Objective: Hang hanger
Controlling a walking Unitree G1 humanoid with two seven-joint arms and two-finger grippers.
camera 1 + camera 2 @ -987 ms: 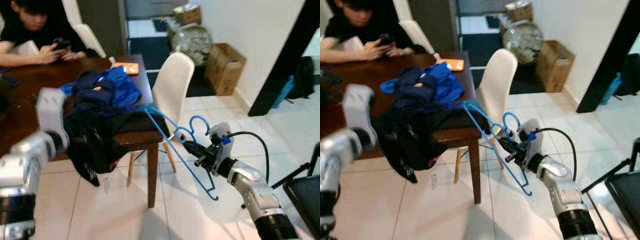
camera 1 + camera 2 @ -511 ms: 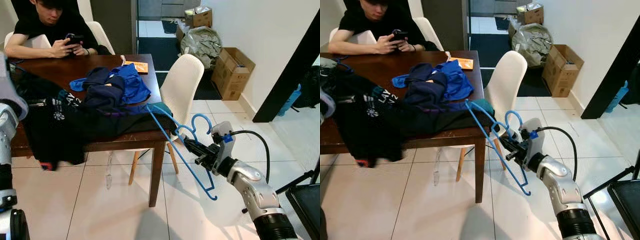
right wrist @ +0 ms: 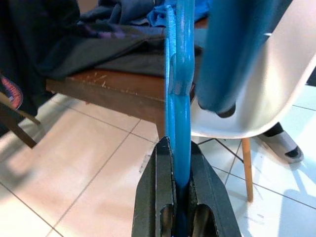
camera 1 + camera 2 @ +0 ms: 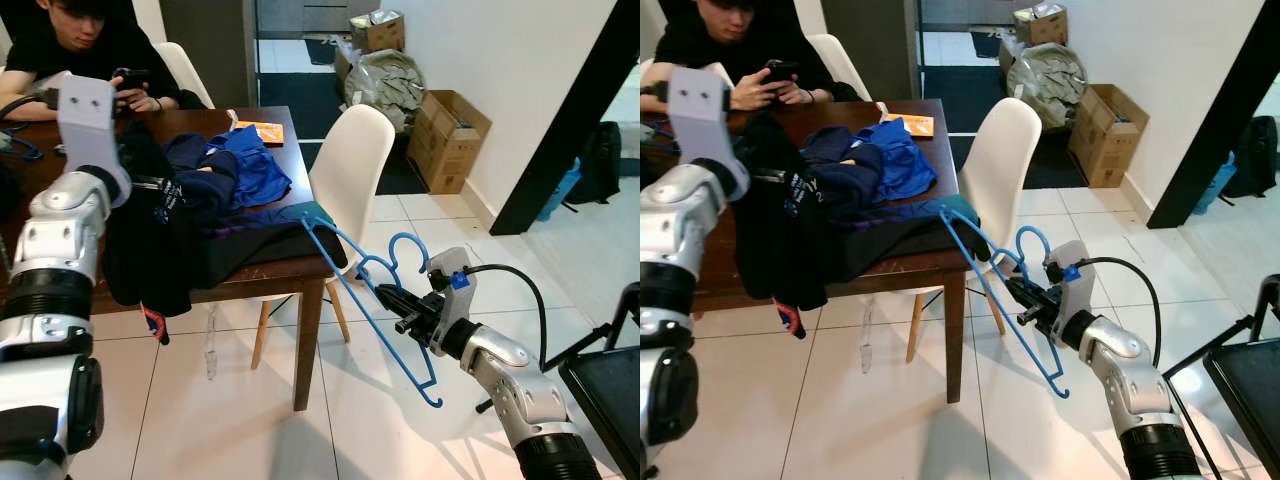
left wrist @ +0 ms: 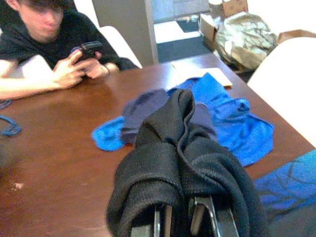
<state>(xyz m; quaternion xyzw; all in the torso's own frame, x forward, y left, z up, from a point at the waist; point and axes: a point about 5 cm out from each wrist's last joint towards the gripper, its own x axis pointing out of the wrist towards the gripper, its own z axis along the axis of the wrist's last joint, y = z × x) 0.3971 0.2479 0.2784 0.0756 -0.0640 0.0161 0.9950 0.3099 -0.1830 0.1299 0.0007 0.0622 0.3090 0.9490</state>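
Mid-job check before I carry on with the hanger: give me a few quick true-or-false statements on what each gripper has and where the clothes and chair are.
1. The right gripper is shut on the blue hanger. True.
2. The left gripper holds the orange packet. False: its fingers are clamped on the black garment; the orange packet lies on the wooden table.
3. The hanger's hook is already over a rail. False: the hanger is held in the air beside the table corner.
4. A white chair stands at the table's right side. True.
5. The blue clothes lie on the floor. False: they are piled on the table.
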